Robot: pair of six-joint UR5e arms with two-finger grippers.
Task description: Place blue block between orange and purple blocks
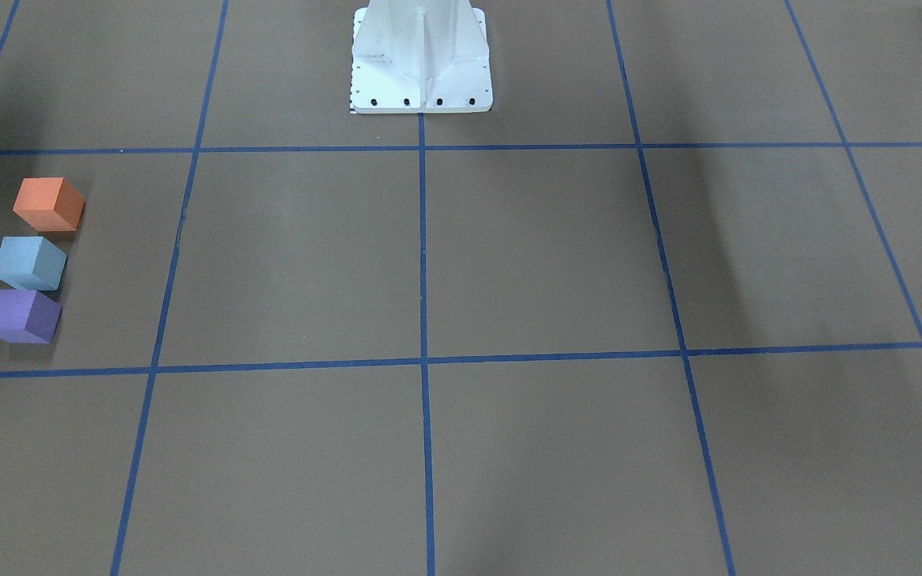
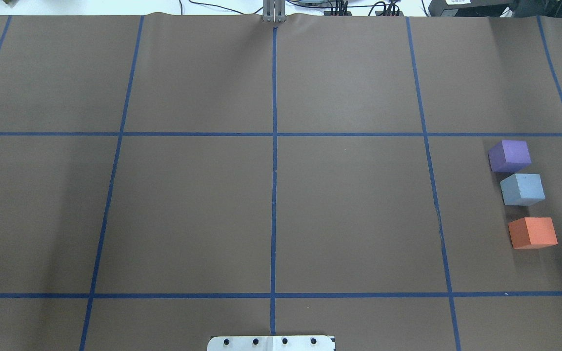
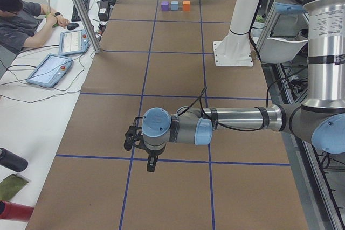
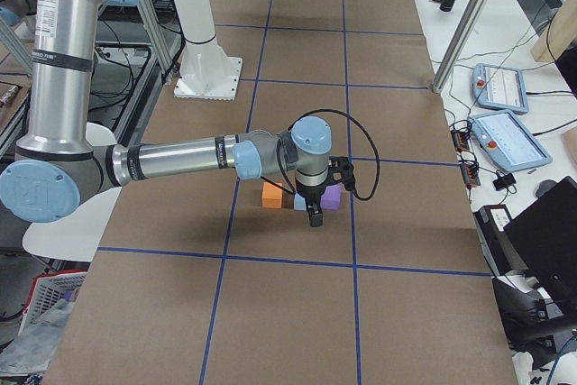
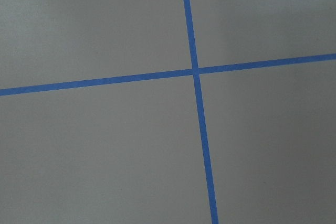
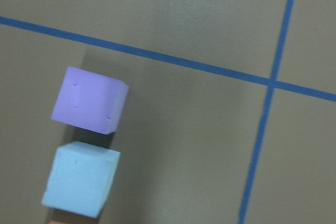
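Observation:
The blue block sits on the brown table between the purple block and the orange block, in one row at the robot's right. The front view shows orange, blue and purple. The right wrist view shows the purple block and the blue block from above. My right gripper hangs over the row, apart from the blocks. My left gripper points down over bare table far from them. Both show only in side views, so I cannot tell whether they are open or shut.
The white robot pedestal stands at the table's middle on the robot's side. Blue tape lines cross the table. An operator sits beside the table with tablets.

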